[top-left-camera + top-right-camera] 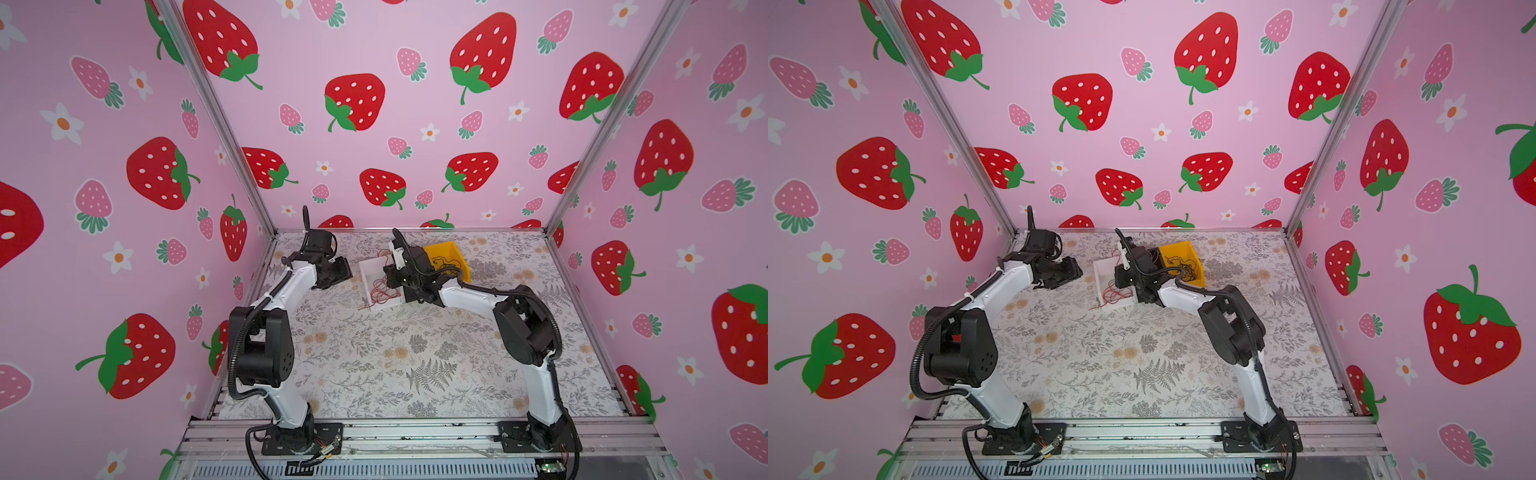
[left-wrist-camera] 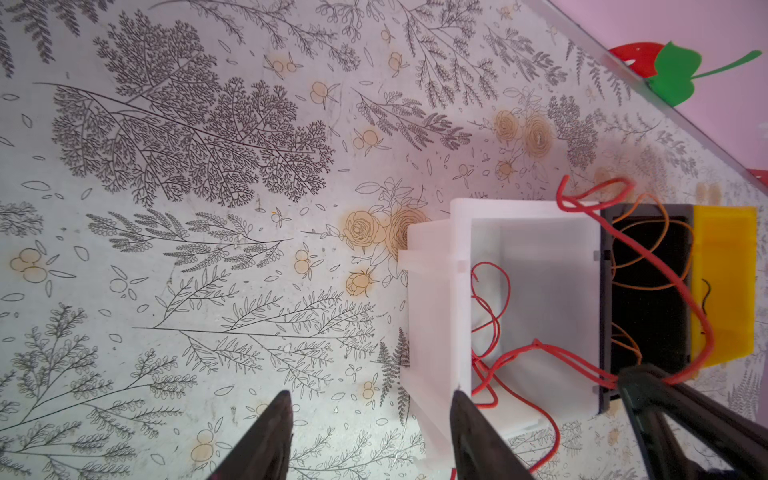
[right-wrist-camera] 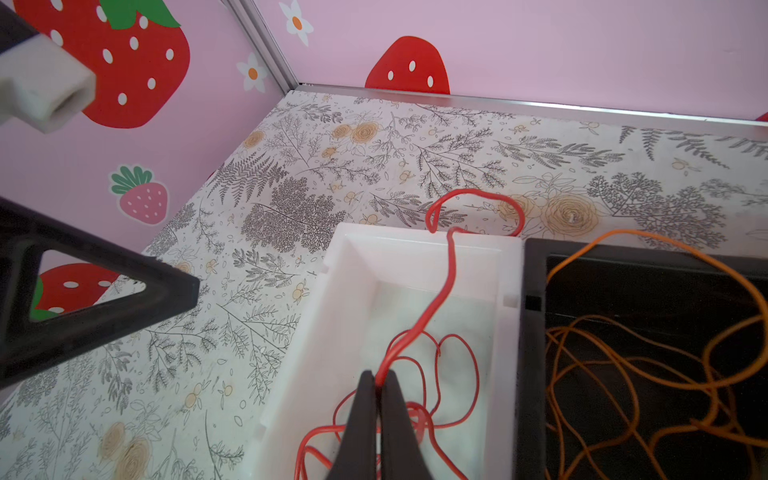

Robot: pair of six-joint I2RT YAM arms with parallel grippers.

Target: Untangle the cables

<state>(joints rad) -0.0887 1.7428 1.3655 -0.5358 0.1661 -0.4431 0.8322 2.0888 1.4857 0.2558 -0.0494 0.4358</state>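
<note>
Red cables (image 3: 452, 257) lay looped in a white tray (image 3: 415, 237) that sat toward the far edge of the table (image 1: 374, 365), about midway along it. The right gripper (image 3: 377, 376) hung over that tray with its jaws pinched tight on a strand of the red. From there the strand ran up over the tray's far rim and curled in a loop beyond it. In the left wrist view, that same raised strand passed in front of the black tray (image 3: 532, 332), which touched the white one's side. Orange cables (image 3: 615, 233) lay in loose coils inside the black tray, one loop rising past its far rim. A yellow bin (image 1: 446, 251) stood just beside the black tray, on the side away from the white one, with thin black cables (image 1: 1183, 266) tangled inside. The left gripper (image 2: 372, 395) hovered above the table near the white tray's other side, its jaws spread well apart and holding nothing.
</note>
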